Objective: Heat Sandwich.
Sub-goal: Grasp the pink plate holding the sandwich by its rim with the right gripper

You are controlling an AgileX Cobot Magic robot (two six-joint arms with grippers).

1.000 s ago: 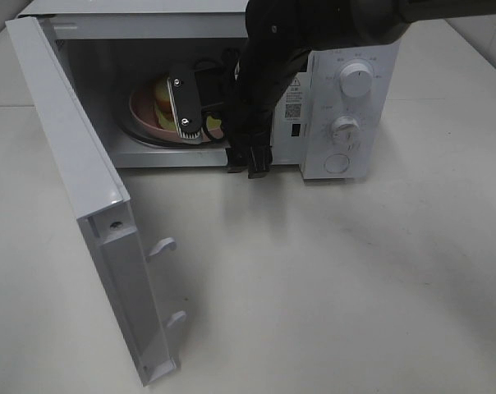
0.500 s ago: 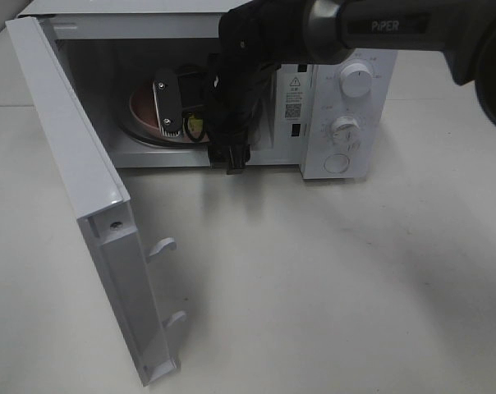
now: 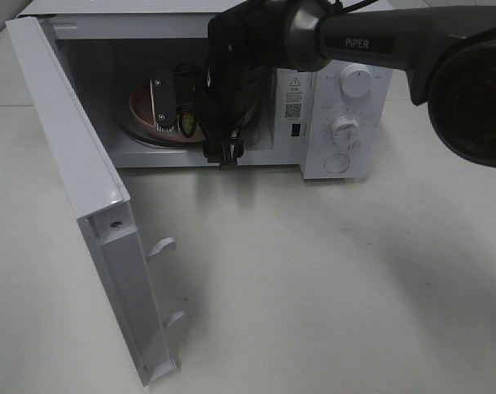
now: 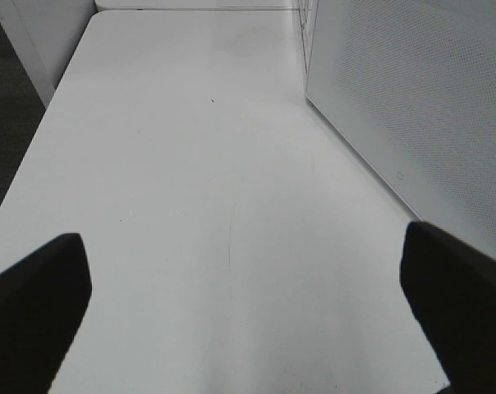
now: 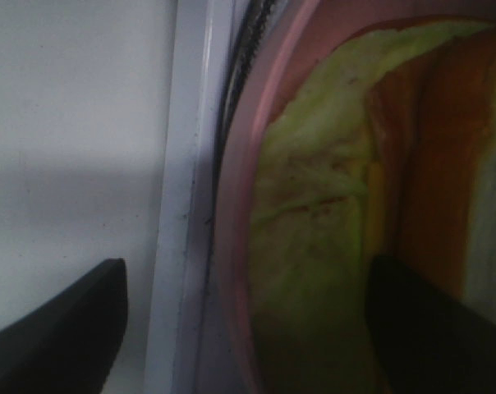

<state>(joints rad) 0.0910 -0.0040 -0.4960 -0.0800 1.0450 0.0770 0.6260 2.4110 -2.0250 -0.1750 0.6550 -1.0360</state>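
Sandwich (image 5: 314, 213), one; plate (image 5: 236, 246), one; microwave (image 3: 318, 123), one; door (image 3: 67, 156), one.

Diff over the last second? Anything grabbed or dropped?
The right claw swung left across the mouth of the microwave, further over the plate. Its jaws stand open astride the plate's rim, one finger above the sandwich. Nothing visibly taken or released. Plate, sandwich, microwave and its open door are unchanged.

one microwave (image 3: 375, 148), two knobs (image 3: 356, 82) (image 3: 344, 129) on it, one pink plate (image 5: 240, 205), one sandwich (image 5: 314, 213)
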